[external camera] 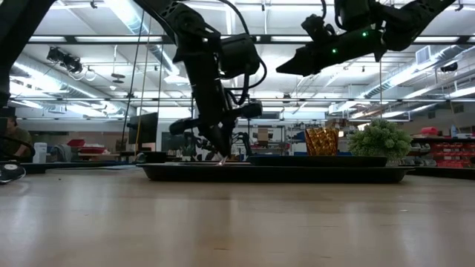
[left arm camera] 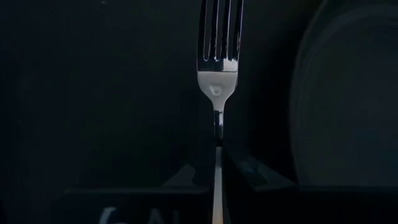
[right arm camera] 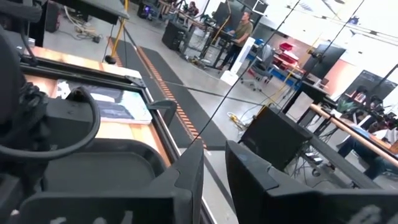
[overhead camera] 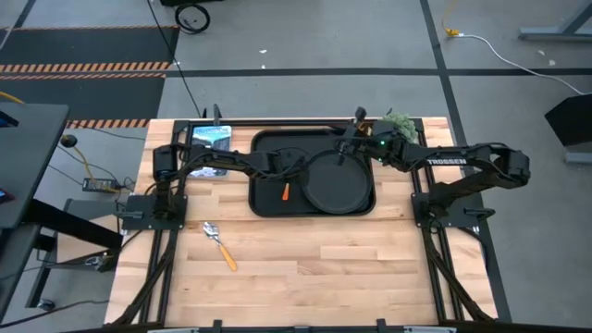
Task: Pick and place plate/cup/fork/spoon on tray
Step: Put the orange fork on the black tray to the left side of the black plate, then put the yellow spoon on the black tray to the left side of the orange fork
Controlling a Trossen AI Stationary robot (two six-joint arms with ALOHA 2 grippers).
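Note:
The black tray [overhead camera: 268, 148] lies at the table's far middle, with the round black plate [overhead camera: 338, 180] in its right half. My left gripper [overhead camera: 287, 178] is low over the tray floor left of the plate and shut on the fork [left arm camera: 219, 74]. The fork's reddish-orange handle [overhead camera: 286, 192] shows on the near side of the fingers. The spoon [overhead camera: 220, 246] lies on the bare wood near the left. The amber cup [external camera: 321, 141] stands upright by the tray's far right; I cannot tell whether it is on the tray. My right gripper [external camera: 288, 68] hangs high above the tray, empty, with a narrow gap between its fingers [right arm camera: 186, 180]. My left gripper pinches the fork's thin metal neck [left arm camera: 217, 134] between its two fingers, just behind the tines. The fingers come from above, slanting down, and lie across the fork. The tines [left arm camera: 219, 31] reach out past the fingertips, close over the tray floor; I cannot tell whether they rest on it.
A small green plant [overhead camera: 400, 122] stands at the far right beside the tray. A flat printed item [overhead camera: 208, 137] lies at the far left by the left arm's base. Open wood stretches across the near half of the table around the spoon.

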